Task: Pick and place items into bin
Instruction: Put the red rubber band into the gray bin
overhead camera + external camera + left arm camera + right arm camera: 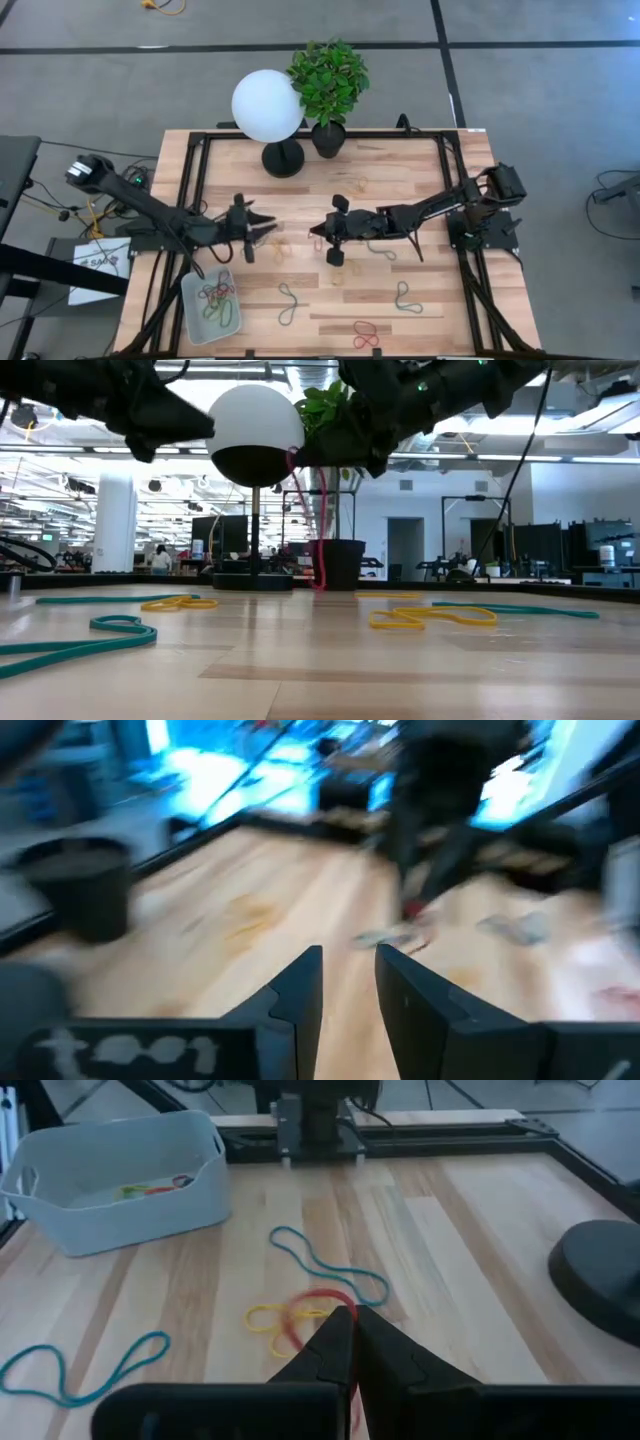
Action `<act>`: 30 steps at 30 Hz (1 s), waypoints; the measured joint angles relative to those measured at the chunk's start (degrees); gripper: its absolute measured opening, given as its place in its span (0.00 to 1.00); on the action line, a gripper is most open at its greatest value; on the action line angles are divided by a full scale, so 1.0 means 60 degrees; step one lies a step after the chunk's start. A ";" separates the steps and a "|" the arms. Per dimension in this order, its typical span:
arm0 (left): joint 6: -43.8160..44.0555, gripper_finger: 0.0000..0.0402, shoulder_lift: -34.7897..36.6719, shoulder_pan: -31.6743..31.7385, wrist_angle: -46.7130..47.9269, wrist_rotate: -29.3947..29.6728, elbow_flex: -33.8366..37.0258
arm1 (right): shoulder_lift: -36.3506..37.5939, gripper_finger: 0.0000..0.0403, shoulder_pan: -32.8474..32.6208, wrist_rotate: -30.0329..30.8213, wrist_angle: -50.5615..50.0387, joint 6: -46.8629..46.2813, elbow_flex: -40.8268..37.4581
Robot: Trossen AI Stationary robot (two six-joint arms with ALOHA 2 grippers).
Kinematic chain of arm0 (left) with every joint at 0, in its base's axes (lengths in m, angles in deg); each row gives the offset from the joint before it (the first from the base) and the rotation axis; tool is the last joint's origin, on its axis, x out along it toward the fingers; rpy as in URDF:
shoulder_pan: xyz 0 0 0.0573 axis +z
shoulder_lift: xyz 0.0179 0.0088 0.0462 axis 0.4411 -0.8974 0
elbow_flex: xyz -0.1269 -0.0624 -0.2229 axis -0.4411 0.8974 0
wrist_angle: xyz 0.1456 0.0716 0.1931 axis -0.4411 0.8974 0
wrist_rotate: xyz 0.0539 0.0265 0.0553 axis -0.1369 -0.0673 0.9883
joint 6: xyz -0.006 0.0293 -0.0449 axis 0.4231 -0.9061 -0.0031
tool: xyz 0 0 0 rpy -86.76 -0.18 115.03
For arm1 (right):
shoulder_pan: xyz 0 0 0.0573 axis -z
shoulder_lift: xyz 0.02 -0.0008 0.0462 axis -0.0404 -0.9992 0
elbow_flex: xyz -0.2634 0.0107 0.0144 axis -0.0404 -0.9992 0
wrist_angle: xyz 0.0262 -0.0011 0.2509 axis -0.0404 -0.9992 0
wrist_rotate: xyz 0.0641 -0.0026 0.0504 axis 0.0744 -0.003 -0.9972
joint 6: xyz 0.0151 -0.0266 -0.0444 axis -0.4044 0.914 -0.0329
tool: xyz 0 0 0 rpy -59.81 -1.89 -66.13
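The right gripper (350, 1325), its fingers pinched fully together, holds a red rubber band (322, 525) that dangles limp in mid-air above the middle of the wooden table (420, 195), just in front of the white globe lamp (267, 105) and the potted plant (328, 82). The left gripper (268, 232), fingers parted a little and holding nothing, hangs over the table's left side, facing its partner. The band looks feather-light and floppy; it would seem best taken by pinching a single strand, as a loop this soft may swing or slip free on the way. The bin (192, 300), a pale translucent tray at the near left corner, already carries a tangle of red and green bands (217, 298). More loops lie scattered on the pale, smooth planks: a yellow band (270, 1320) and a teal band (325, 1265) below the right gripper, another teal loop (288, 302) near the middle, a green one (405, 298) and a red one (365, 333) toward the near right. Beyond the table stretches a bright open workroom, where people show small and far off.
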 joint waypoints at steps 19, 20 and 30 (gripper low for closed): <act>-0.0458 0.21 -0.5112 0.0706 -0.3473 -0.0440 -0.1543 | -0.0167 0.00 0.0382 -0.0002 0.0281 -0.0018 -0.0011; -0.0602 0.21 -0.5332 0.0714 -0.3477 -0.0442 -0.1755 | -0.0167 0.00 0.0382 0.0001 0.0278 -0.0018 -0.0011; -0.1118 0.21 -0.6228 0.0707 -0.2938 0.0353 -0.2915 | -0.0167 0.00 0.0368 0.0038 0.0102 -0.0022 -0.0015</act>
